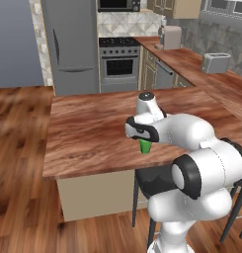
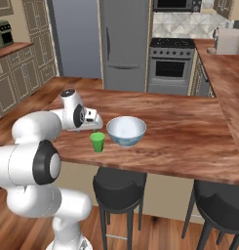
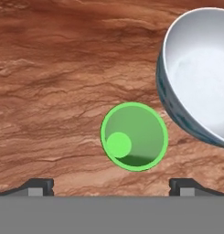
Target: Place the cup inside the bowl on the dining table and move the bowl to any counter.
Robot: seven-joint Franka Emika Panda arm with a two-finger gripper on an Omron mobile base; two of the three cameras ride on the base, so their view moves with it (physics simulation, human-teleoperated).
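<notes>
From the left base camera I see the cup [image 1: 145,147] on the dining table [image 1: 88,133], partly hidden behind my arm. No writing is legible anywhere.

On the right base camera the cup [image 2: 97,142] stands upright just beside the bowl [image 2: 126,131], apart from it.

My hand camera looks straight down into the cup [image 3: 134,136]; the gripper [image 3: 111,188] is spread wide, holding nothing, and the bowl [image 3: 200,68] is cut off at the frame edge.

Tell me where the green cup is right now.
The cup stands upright on the dining table near its front edge, just left of the bowl in the right base view, not touching it, below the open gripper.
</notes>
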